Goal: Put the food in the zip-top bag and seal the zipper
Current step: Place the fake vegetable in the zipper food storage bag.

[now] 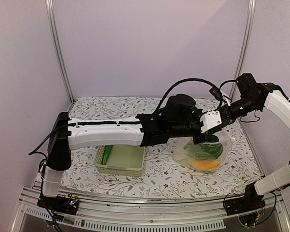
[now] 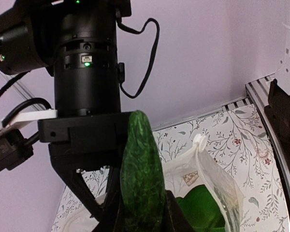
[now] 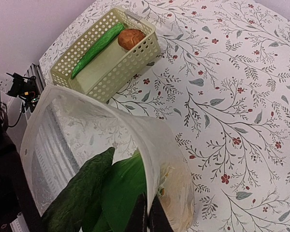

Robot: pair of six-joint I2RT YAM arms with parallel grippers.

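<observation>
Filling is in hand: the jaws of the left arm hold a dark green vegetable at the mouth of the zip-top bag, right of centre on the worktop. The jaws of the right arm are pinched on the bag rim and hold it open. Next, I think: lower, release. Two pieces lie in the basket at left.

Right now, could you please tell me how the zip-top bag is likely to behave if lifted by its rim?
The zip-top bag is probably floppy: its thin clear wall bows where the right gripper pinches it. Lifted, it would likely hang bottom-heavy, since yellow and green food lies inside. The film looks smooth, so perhaps slippery.
</observation>
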